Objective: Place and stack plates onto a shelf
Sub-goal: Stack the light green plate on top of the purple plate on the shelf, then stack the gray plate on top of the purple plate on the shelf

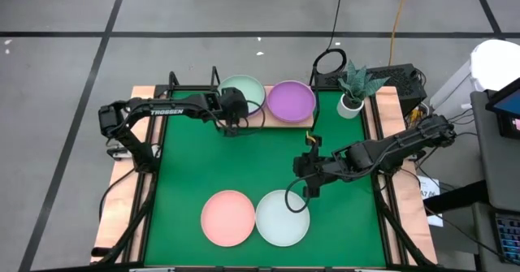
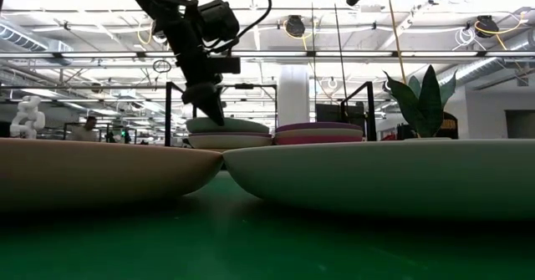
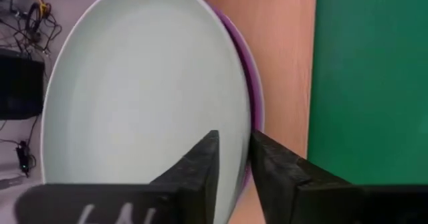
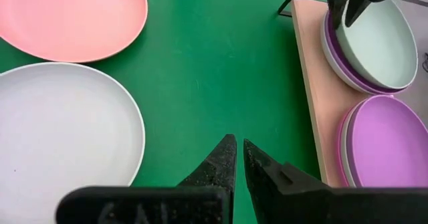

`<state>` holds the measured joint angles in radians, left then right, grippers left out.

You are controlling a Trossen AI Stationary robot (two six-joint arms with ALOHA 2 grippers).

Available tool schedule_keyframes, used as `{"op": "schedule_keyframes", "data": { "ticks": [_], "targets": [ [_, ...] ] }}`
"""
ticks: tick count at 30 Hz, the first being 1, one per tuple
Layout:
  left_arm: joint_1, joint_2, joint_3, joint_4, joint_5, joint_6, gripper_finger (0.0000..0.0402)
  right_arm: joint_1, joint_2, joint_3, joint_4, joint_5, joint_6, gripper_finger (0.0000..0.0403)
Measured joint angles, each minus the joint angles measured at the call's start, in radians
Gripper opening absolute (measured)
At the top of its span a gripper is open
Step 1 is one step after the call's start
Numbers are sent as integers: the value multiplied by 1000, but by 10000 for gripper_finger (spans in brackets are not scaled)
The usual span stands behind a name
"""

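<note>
Up on your light wooden shelf board (image 1: pixel 276 119) sit two stacks of round, shallow, matte plates: a pale mint plate (image 1: pixel 244 93) tops one, a purple plate (image 1: pixel 291 100) the other. Your left gripper (image 1: pixel 230 128) is letting go of the mint plate's near rim, fingers barely apart. Your right gripper (image 1: pixel 310 187), nearly closed and empty, hovers at the smooth white plate (image 1: pixel 282 218) touching the salmon pink plate (image 1: pixel 228 218) on the green mat (image 1: pixel 244 162).
</note>
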<state>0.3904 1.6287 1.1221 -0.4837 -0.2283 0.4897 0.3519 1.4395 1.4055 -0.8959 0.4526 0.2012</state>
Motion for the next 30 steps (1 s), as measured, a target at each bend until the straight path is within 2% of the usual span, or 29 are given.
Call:
{"op": "schedule_keyframes", "data": {
  "ticks": [11, 14, 19, 23, 28, 30],
  "targets": [
    [-45, 0, 0, 15, -2, -34, 143, 0, 0, 0, 0, 0, 0, 13],
    [-66, -9, 0, 10, -15, -43, 149, 0, 0, 0, 0, 0, 0, 13],
    [-125, -62, 0, 6, -95, -59, 150, 0, 0, -11, 19, -2, 14, 13],
    [-187, -132, 0, -17, -98, -120, 150, 0, 1, -45, 60, -14, 23, 13],
    [-288, -188, 1, -104, -60, -196, 150, 5, 1, -91, 171, -154, 106, 13],
    [-331, -202, 2, -144, -59, -231, 150, 27, 1, -104, 217, -168, 129, 16]
  ]
}}
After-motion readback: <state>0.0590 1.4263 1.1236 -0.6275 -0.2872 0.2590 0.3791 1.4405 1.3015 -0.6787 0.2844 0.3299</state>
